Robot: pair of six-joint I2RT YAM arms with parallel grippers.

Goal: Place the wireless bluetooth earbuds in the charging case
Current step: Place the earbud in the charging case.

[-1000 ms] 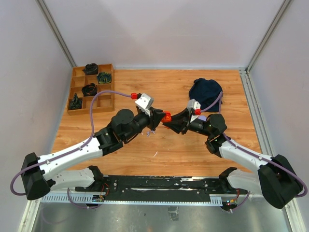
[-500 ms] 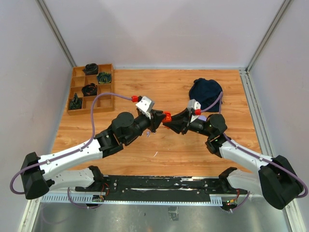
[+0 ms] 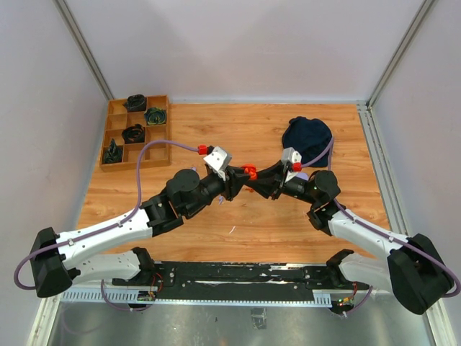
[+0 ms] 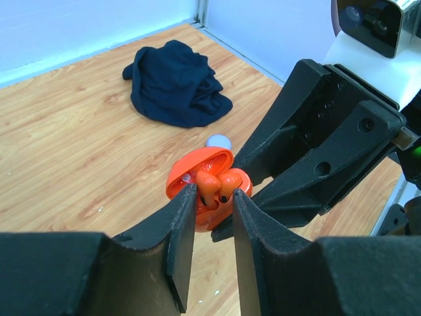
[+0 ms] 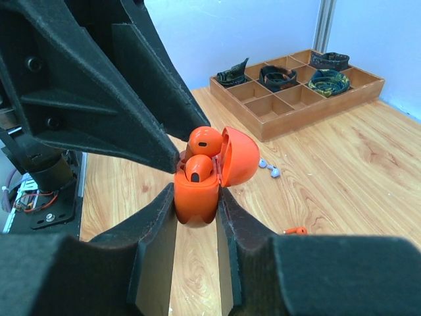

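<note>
My right gripper (image 5: 196, 195) is shut on the orange-red charging case (image 5: 196, 205), held in the air with its lid (image 5: 238, 158) swung open. Two orange-red earbuds (image 5: 199, 170) sit in the case, the far one (image 5: 205, 140) standing higher. My left gripper (image 4: 214, 191) meets the case tip to tip at mid-table (image 3: 249, 171). Its jaws stand a little apart, flanking the two earbuds (image 4: 217, 184) without pinching them. A loose lilac earbud (image 5: 270, 168) and a loose orange-red earbud (image 5: 296, 230) lie on the wood below.
A dark blue cloth (image 3: 307, 137) lies bunched at the back right. A wooden compartment tray (image 3: 160, 148) with dark items stands at the back left. A round lilac puck (image 4: 218, 140) lies on the table just behind the case.
My left gripper has pushed slightly right and farther toward the case, and its jaws have parted a little around the earbuds. The right gripper keeps its hold on the case.
</note>
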